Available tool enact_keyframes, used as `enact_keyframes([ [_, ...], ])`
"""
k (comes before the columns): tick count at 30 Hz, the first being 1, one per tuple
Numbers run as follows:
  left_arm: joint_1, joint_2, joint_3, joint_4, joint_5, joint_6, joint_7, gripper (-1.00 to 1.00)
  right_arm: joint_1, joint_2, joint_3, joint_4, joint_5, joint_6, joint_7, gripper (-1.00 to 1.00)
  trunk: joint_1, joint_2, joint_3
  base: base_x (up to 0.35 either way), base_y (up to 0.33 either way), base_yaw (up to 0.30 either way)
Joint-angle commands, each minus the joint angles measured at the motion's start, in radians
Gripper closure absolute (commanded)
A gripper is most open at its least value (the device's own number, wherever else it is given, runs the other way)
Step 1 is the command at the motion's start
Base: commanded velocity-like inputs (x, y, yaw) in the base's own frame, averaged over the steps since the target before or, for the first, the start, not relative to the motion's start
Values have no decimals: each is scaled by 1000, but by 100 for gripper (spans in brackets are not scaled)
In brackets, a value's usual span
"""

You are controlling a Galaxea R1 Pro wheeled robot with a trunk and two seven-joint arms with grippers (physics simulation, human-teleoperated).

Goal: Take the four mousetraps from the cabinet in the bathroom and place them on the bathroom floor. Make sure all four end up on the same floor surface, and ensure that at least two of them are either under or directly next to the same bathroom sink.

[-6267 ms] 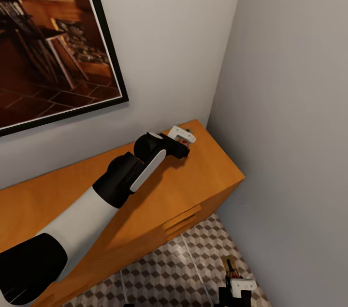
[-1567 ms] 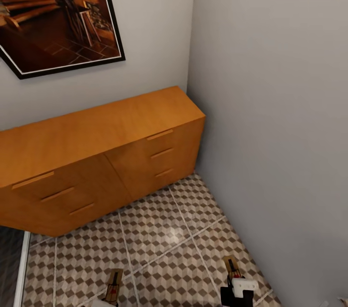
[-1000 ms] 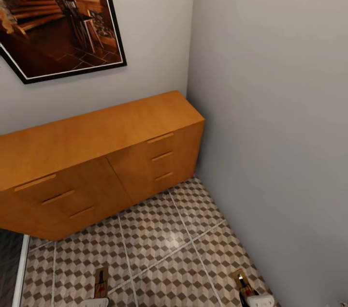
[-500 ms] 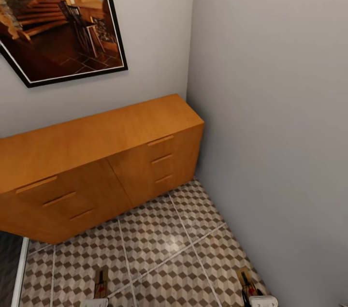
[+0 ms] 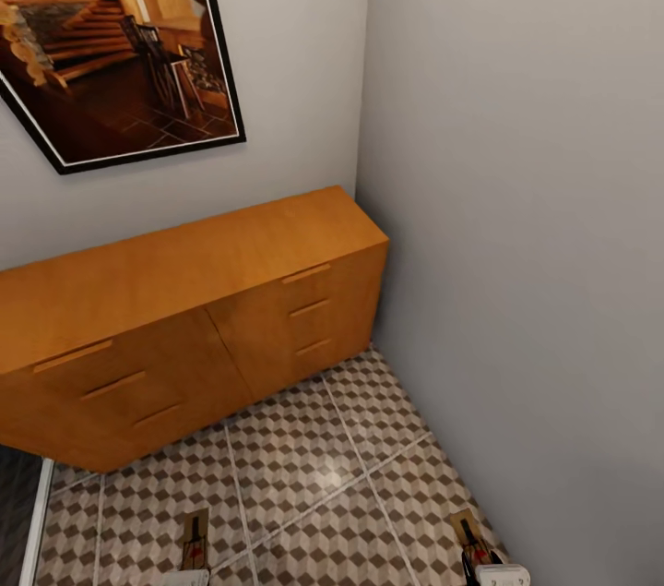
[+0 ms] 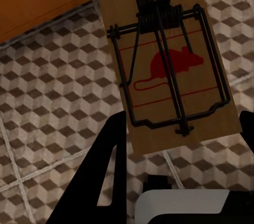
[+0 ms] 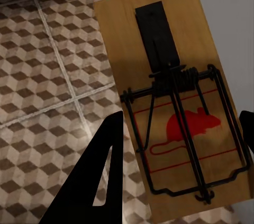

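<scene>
The left gripper (image 6: 177, 134) has its two black fingers (image 6: 106, 171) closed against the long edges of a flat tan wooden mousetrap (image 6: 169, 60), and the left wrist view gives what the head view cannot: the coiled black wire spring, the rectangular wire bar lying flat over the board, a black metal plate near the far end, and a red mouse silhouette printed on a red outline. The right gripper (image 7: 182, 166) likewise grips a second tan wooden mousetrap (image 7: 174, 97) by its edges between black fingers (image 7: 100, 176), with the same wire bar, black plate and red mouse plain in the right wrist view. From the head view both traps shrink to thin strips at the lower edge, the left one (image 5: 193, 540) and the right one (image 5: 468, 538), each above a pale gripper tip. Beneath them lies the glossy bathroom floor (image 5: 304, 475) of large square tiles printed with brown, beige and white cubes, divided by pale grout. Beyond stands the low orange-brown wooden cabinet (image 5: 184, 291), smooth-topped, its drawers shut behind slim bar handles, set in the corner of plain grey walls (image 5: 516, 198) under a black-framed picture (image 5: 120, 41) of a timber interior
</scene>
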Motion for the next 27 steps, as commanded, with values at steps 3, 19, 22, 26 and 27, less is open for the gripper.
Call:
enact_keyframes([
  [3,-1,-5,-8,3,0,-4,6,100,0,0,9,0,-3,-1,-8,100,1,-2,3,0,0,0],
  [19,-1,-7,-8,3,0,-4,6,100,0,0,9,0,-3,1,-12,100,1,-2,29,0,0,0],
  [22,-1,-8,-8,3,0,-3,6,100,0,0,9,0,-3,1,-12,100,1,-2,34,0,0,0],
  [26,-1,-8,-8,3,0,-3,5,100,0,1,9,0,-3,3,-12,100,1,-2,40,0,0,0],
  [27,-1,-8,-8,3,0,-3,5,100,0,1,9,0,-3,3,-12,100,1,-2,41,0,0,0],
])
